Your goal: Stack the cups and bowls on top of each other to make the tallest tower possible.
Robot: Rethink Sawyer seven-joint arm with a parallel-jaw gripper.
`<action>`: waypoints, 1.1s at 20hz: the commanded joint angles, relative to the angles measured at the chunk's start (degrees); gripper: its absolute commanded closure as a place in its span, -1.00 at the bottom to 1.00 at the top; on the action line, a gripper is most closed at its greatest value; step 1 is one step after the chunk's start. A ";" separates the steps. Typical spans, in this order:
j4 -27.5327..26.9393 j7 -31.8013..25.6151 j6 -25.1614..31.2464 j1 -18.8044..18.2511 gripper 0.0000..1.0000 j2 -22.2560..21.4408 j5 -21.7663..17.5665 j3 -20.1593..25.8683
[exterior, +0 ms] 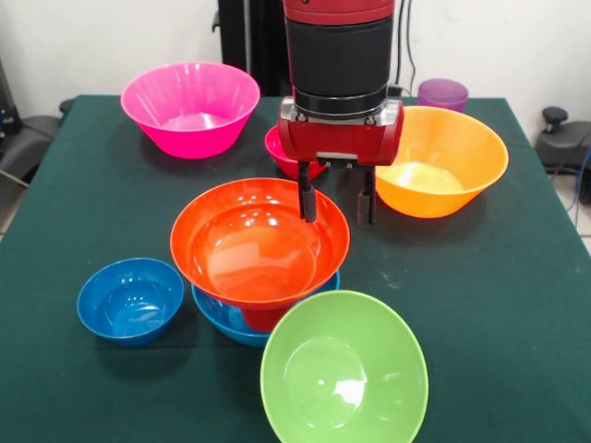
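Gripper (337,205) hung over the far right rim of the red-orange bowl (259,242), fingers spread apart and nothing between them, one tip just inside the rim, the other just outside it! That bowl topped the tower (264,277): it sat on an orange-red cup (266,318), only a sliver showing, which stood in the sky-blue bowl (222,318) at the base. Lime green bowl (343,371) lay right in front, its rim overlapping the sky-blue one in the picture. Small dark blue bowl (130,300) rested just to the left of the stack, apart from it. Further back, the big pink bowl (190,108) sat at the left, the orange bowl (441,161) at the right, and the magenta-red bowl (286,157) peeked out behind the arm, mostly hidden. Purple cup (442,93) stood upright beyond the orange bowl, near the far edge of the green table (499,305)
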 commanded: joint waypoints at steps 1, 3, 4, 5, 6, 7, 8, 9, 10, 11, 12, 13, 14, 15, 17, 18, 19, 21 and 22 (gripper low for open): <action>-0.60 -6.13 1.26 0.15 -1.00 0.89 -2.51 2.23; 0.30 -5.56 1.14 0.27 -1.00 0.25 -2.35 2.08; 0.82 -5.15 1.28 0.46 -1.00 -0.31 -2.26 1.88; 1.45 -4.58 1.34 0.77 -1.00 -1.15 -2.24 1.56; 2.08 -4.00 1.64 1.09 -1.00 -2.02 -2.06 1.27; 2.62 -3.49 2.12 1.42 -1.00 -2.83 -1.83 1.03; 3.16 -2.98 2.59 1.76 -1.00 -3.63 -1.60 0.78; 3.42 -2.78 3.48 1.99 -1.00 -4.32 -1.24 0.72; 3.48 -2.62 4.55 2.29 -1.00 -4.90 -0.94 0.57; 3.80 -2.43 5.35 2.50 -1.00 -5.58 -0.63 0.47; 4.01 -2.13 5.77 2.76 -1.00 -6.10 -0.48 0.29; 4.25 -1.70 6.05 3.04 -1.00 -6.43 -0.32 0.11; 4.49 -1.26 6.33 3.31 -1.00 -6.76 -0.16 -0.08; 4.97 -0.63 6.30 3.62 -1.00 -6.95 -0.01 -0.31; 6.37 1.12 5.60 4.21 -1.00 -7.35 0.41 -0.84; 7.00 1.86 5.19 4.56 -1.00 -7.65 0.50 -1.18; 7.47 2.48 5.08 4.90 -1.00 -7.94 0.60 -1.53; 8.38 3.34 4.89 5.36 -1.00 -8.32 1.03 -1.95; 8.65 3.52 4.78 5.52 -1.00 -8.41 1.13 -2.11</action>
